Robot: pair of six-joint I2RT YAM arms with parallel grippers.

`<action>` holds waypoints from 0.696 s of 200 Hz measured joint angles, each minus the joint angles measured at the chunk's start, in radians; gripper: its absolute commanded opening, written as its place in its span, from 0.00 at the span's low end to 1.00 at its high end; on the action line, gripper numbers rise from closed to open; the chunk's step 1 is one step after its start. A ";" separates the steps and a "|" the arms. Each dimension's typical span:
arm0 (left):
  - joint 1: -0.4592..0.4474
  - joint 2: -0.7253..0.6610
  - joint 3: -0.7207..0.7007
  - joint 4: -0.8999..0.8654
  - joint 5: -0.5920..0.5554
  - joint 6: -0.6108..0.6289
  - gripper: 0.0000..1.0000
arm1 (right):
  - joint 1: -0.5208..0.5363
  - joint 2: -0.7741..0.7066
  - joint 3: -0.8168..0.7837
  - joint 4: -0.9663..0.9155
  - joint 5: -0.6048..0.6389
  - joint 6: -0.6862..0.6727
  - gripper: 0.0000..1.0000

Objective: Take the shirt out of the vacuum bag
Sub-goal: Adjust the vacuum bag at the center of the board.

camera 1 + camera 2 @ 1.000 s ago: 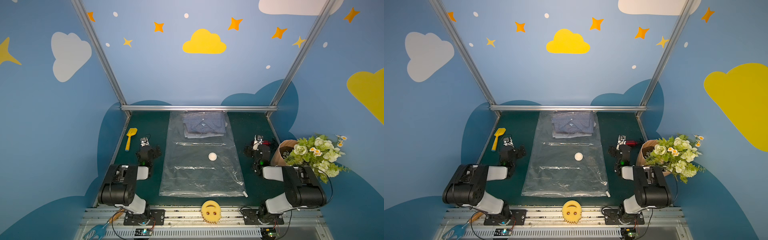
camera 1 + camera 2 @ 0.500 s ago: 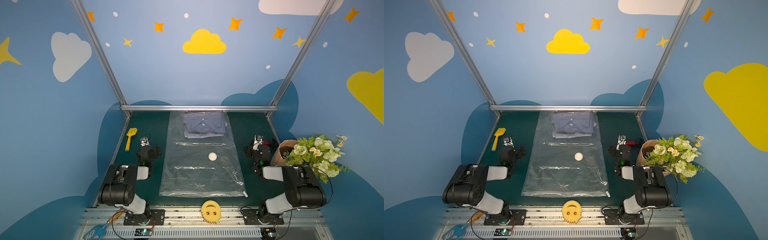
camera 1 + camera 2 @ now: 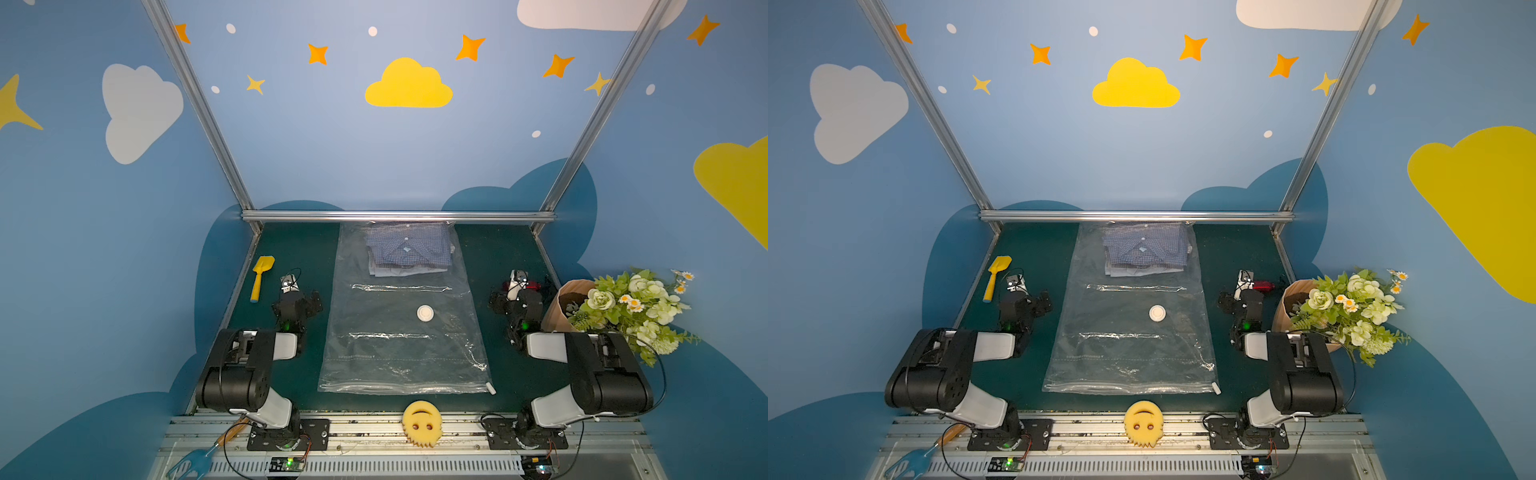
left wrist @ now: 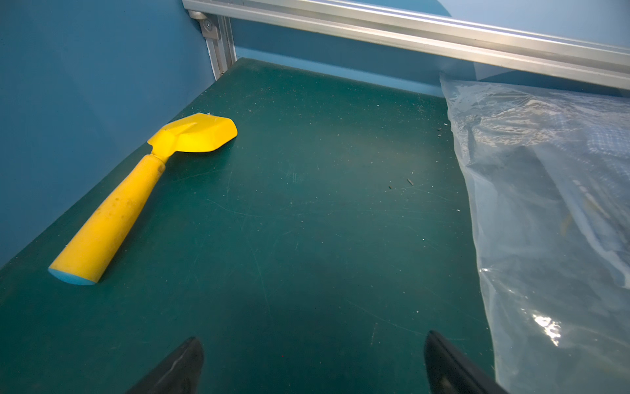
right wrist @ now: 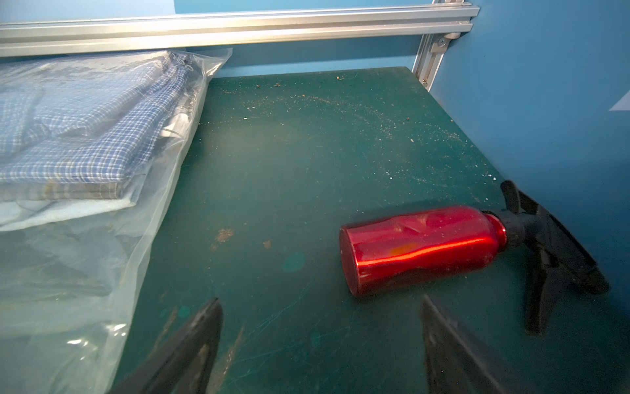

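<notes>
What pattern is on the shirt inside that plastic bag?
The shirt is blue-and-white checked, clearest in the right wrist view.

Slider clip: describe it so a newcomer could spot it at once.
A big clear bag lies flat on the green table, shirt at its far end. Follow its near edge to the robot's right: the clip sits at that corner. It is a small white oblong, unlike the round white valve mid-bag.

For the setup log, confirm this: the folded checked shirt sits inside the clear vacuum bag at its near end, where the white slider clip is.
Not right. The shirt is inside the vacuum bag, but at its far end, by the metal rail; the slider clip lies at the near end. Both top views show it.
</notes>
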State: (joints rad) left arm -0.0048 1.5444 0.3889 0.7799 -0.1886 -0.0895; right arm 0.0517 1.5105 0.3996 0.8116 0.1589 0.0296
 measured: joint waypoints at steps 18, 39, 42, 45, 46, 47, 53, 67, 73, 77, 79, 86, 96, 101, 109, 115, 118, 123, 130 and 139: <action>0.000 0.000 0.000 0.000 0.000 0.000 1.00 | 0.000 0.000 0.000 0.000 -0.002 0.000 0.84; 0.000 -0.016 0.003 -0.023 -0.001 0.002 0.98 | 0.008 -0.004 0.002 -0.013 0.010 -0.002 0.79; 0.000 -0.025 0.006 -0.039 -0.002 0.004 0.97 | 0.010 -0.006 0.005 -0.027 0.015 -0.001 0.78; 0.000 -0.039 0.011 -0.058 -0.004 0.003 0.97 | 0.012 -0.014 0.010 -0.046 0.018 -0.002 0.77; 0.000 -0.039 0.011 -0.058 -0.004 0.003 0.97 | 0.013 -0.016 0.012 -0.056 0.020 -0.003 0.77; 0.000 -0.048 0.019 -0.083 -0.005 0.001 0.97 | 0.014 -0.018 0.014 -0.064 0.021 -0.005 0.77; 0.000 -0.073 0.035 -0.126 -0.014 -0.002 0.96 | 0.017 -0.031 0.030 -0.116 0.026 -0.006 0.76; -0.001 -0.143 0.105 -0.229 -0.046 -0.020 0.91 | 0.032 -0.082 0.100 -0.256 0.035 -0.003 0.76; -0.001 -0.170 0.130 -0.254 -0.056 -0.030 0.89 | 0.035 -0.106 0.137 -0.312 0.031 0.005 0.75; -0.001 -0.188 0.151 -0.275 -0.061 -0.038 0.88 | 0.037 -0.121 0.163 -0.346 0.027 0.014 0.75; -0.001 -0.197 0.161 -0.282 -0.064 -0.040 0.87 | 0.037 -0.128 0.177 -0.361 0.019 0.019 0.74; -0.001 -0.222 0.198 -0.315 -0.066 -0.060 0.86 | 0.039 -0.148 0.224 -0.412 -0.003 0.040 0.74; -0.001 -0.238 0.240 -0.347 -0.057 -0.080 0.84 | 0.044 -0.159 0.288 -0.469 -0.044 0.067 0.73; -0.002 -0.241 0.269 -0.370 -0.047 -0.094 0.83 | 0.048 -0.160 0.319 -0.492 -0.065 0.082 0.73; -0.002 -0.235 0.302 -0.398 -0.023 -0.113 0.82 | 0.052 -0.149 0.372 -0.532 -0.102 0.111 0.73; -0.003 -0.225 0.330 -0.423 0.000 -0.128 0.81 | 0.056 -0.131 0.416 -0.565 -0.139 0.131 0.73; -0.003 -0.219 0.344 -0.435 0.011 -0.137 0.81 | 0.058 -0.116 0.446 -0.584 -0.164 0.148 0.72; -0.003 -0.206 0.361 -0.448 0.031 -0.150 0.80 | 0.062 -0.097 0.471 -0.598 -0.189 0.163 0.72; -0.003 -0.180 0.393 -0.477 0.067 -0.171 0.79 | 0.066 -0.063 0.512 -0.617 -0.217 0.182 0.72; -0.003 -0.142 0.431 -0.503 0.105 -0.197 0.77 | 0.069 -0.011 0.562 -0.641 -0.267 0.219 0.71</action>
State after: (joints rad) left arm -0.0074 1.4029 0.8200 0.2768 -0.0837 -0.2867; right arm 0.1207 1.4990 0.9615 0.1703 -0.1081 0.2485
